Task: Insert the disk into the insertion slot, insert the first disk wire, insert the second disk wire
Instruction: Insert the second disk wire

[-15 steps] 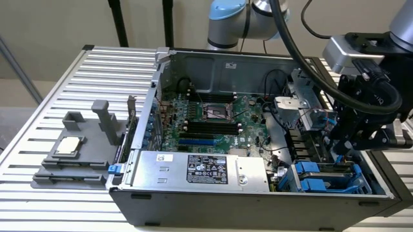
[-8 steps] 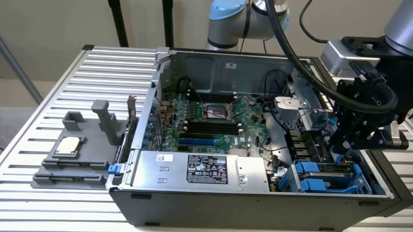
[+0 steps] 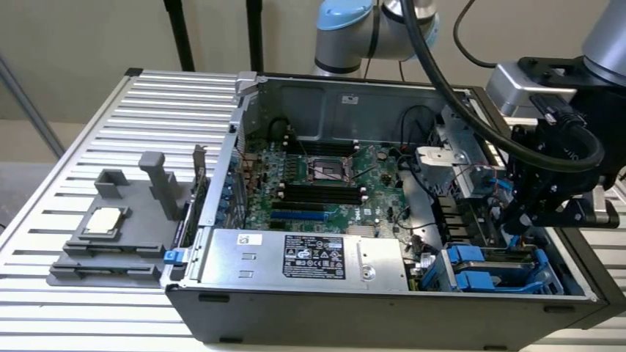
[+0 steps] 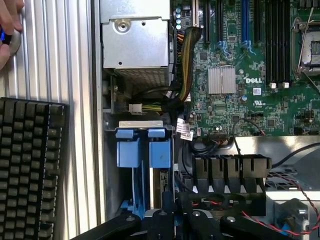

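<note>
step: disk wire insertion | gripper (image 3: 515,220): clenched, contents unclear, low beside insertion slot (image 3: 503,268) | advice: keep connector square, press gently

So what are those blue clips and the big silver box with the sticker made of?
The blue clips look like plastic: solid bright colour, smooth moulded shapes with a soft sheen. The silver box looks like bare sheet metal: dull grey shine, folded edges, punched vent holes in the wrist view. Its sticker seems to be printed paper or film; I can't tell which.
</note>
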Robot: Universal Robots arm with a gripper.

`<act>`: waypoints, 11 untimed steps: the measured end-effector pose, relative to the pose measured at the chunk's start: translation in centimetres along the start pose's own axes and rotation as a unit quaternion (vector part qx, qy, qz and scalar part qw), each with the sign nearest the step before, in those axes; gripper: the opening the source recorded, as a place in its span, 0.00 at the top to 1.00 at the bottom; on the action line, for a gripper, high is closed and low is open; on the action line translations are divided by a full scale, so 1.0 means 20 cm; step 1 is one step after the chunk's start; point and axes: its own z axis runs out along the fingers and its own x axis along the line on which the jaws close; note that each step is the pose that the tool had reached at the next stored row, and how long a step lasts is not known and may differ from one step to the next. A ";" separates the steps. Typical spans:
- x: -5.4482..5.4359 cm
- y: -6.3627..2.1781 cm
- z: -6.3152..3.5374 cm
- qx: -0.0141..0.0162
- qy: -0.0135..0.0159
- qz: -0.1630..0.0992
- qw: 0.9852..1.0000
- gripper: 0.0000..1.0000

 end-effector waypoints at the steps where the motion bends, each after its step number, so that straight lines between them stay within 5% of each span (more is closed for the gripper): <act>1: 0.01 0.000 0.001 0.000 0.000 0.000 1.000 0.84; 8: 0.08 0.023 0.042 0.000 -0.007 -0.005 1.000 0.84; 11: 0.08 0.043 0.056 0.003 -0.013 -0.009 1.000 0.84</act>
